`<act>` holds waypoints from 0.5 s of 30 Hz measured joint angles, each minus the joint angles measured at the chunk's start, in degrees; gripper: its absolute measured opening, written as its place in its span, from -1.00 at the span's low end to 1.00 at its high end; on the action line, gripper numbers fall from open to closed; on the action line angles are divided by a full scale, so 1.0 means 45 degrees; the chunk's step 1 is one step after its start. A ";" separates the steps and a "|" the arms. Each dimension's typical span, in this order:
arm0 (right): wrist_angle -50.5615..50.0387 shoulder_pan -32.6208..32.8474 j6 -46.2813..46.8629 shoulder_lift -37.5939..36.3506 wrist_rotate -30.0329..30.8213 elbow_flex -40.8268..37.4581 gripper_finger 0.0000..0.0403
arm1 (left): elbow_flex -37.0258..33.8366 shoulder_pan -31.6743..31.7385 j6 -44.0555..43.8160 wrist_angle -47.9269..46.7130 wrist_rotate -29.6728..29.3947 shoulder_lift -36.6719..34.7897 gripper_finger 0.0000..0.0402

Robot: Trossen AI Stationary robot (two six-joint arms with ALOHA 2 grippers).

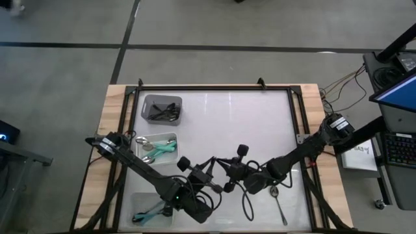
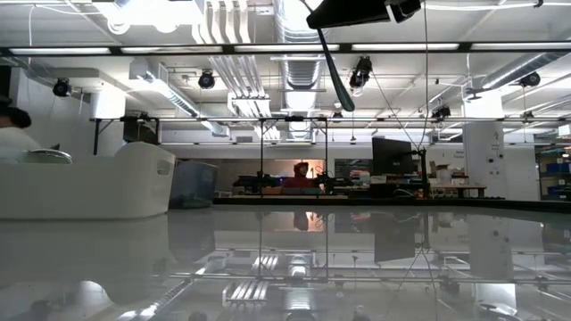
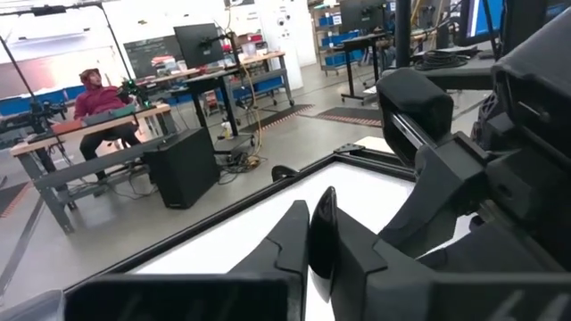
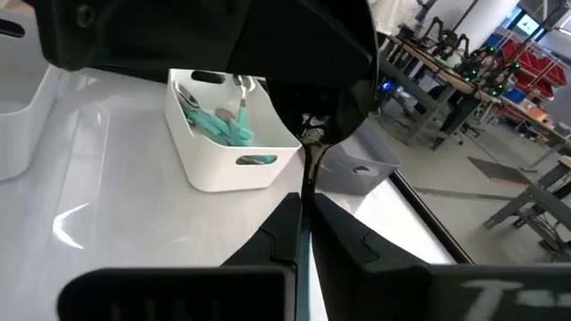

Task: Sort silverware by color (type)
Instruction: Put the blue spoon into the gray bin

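Note:
A teal-handled spoon (image 2: 335, 71) is held high above the table's near middle, between my two grippers, which meet fingertip to fingertip. My left gripper (image 1: 213, 166) (image 3: 310, 209) comes in from the left and is shut on the spoon. My right gripper (image 1: 226, 170) (image 4: 305, 203) comes in from the right and is shut on it too. In the low view the spoon slants down, and its lower end (image 2: 348, 102) hangs free. Another spoon (image 1: 279, 207) lies flat on the table near the front right. My left gripper pinches the teal-handled spoon between its two fingers, which point about level from the table's left. A dark rounded part of the spoon (image 3: 322, 234) stands in the gap at the fingertips. The spoon is clear of the table. My right gripper pinches the spoon's thin handle (image 4: 307, 183) between its two fingers, coming about level from the table's right. The handle runs on from the fingertips toward the left gripper. The spoon is lifted clear.
At the far left a grey bin (image 1: 162, 97) holds black spoons. A white bin (image 1: 158, 136) (image 4: 234, 169) holds spoons with teal handles. A clear bin (image 1: 138, 203) at the near left holds more teal-handled ones. The table's middle and far right show bare white surface.

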 joint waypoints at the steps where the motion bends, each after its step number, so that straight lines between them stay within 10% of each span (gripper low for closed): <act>1: -0.0005 0.0003 -0.0003 0.0000 -0.0008 0.0000 -0.94 | 0.0000 0.0000 0.0005 0.0000 0.0002 0.0000 -0.98; 15: -0.1351 0.0278 0.0362 -0.0306 -0.0304 0.0005 -0.20 | -0.0010 0.0000 0.0094 -0.0465 0.0501 -0.0168 -0.99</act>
